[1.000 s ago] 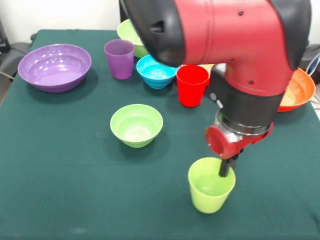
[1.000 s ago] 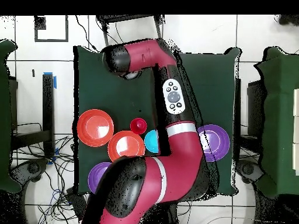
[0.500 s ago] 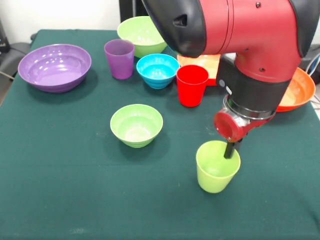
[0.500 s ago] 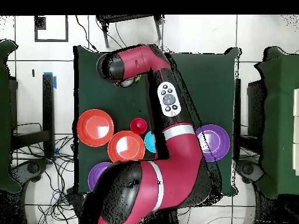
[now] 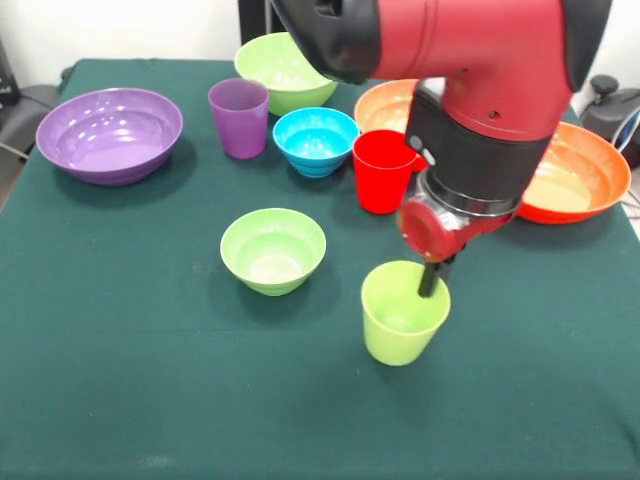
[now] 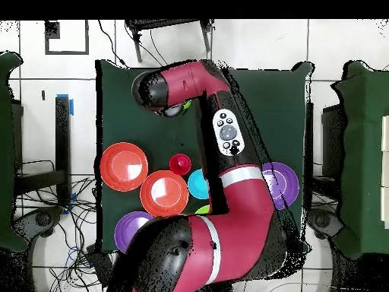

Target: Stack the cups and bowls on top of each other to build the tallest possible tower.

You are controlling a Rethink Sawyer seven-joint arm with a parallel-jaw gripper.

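My gripper (image 5: 428, 285) is shut on the rim of the lime-green cup (image 5: 398, 320), with one dark finger inside it, near the front right of the table. The cup is upright. The small lime-green bowl (image 5: 273, 250) sits to its left. Farther back stand the red cup (image 5: 385, 172), the small blue bowl (image 5: 315, 140) and the purple cup (image 5: 239, 118), all apart from one another. No tower is in view. From overhead the arm's wrist (image 6: 161, 90) hides the gripper, and only a green sliver of the cup (image 6: 186, 104) shows.
A medium lime-green bowl (image 5: 283, 68) stands at the back and a wide purple bowl (image 5: 110, 133) at the back left. Two orange bowls (image 5: 580, 178) (image 5: 388, 104) sit at the back right. Overhead, a second purple bowl (image 6: 134, 227) lies near the robot's base.
The gripper has carried the lime-green cup away from the front edge and leftward in the front view, toward the small lime-green bowl. The other cups and bowls have not moved.
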